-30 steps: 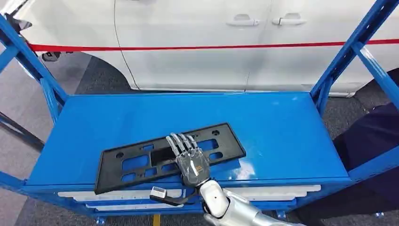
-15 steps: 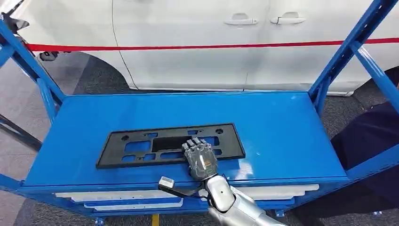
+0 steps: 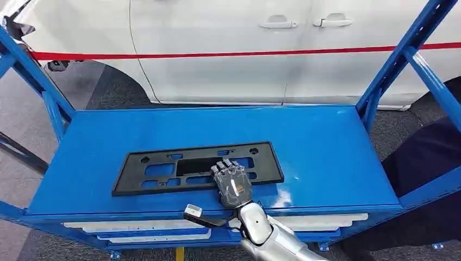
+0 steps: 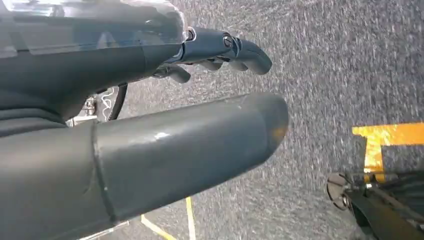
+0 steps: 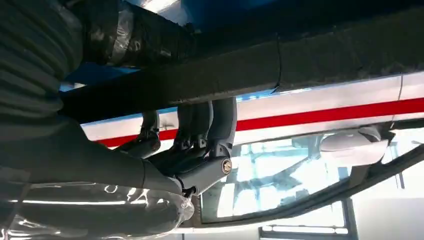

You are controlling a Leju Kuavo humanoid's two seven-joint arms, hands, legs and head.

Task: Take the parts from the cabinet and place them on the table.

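A black flat frame with cut-outs (image 3: 163,171) lies flat on the blue table top (image 3: 326,147), near its front edge. My right hand (image 3: 231,184) comes up from below, its fingers curled over the frame's near edge right of the middle, gripping it. In the right wrist view the dark fingers (image 5: 200,130) reach onto the frame's edge (image 5: 310,62). My left hand (image 4: 150,150) hangs over grey carpet, holding nothing, its thumb and fingers apart.
Blue slanted uprights (image 3: 405,54) stand at both ends of the table. White panels (image 3: 136,224) lie on a shelf under the top. A white car (image 3: 217,54) stands close behind. A person in dark clothing (image 3: 429,163) is at the right.
The frame has gone from lying askew with its left end toward me to lying straight on the table. My right hand's fingers went from stretched out to curled at its near edge.
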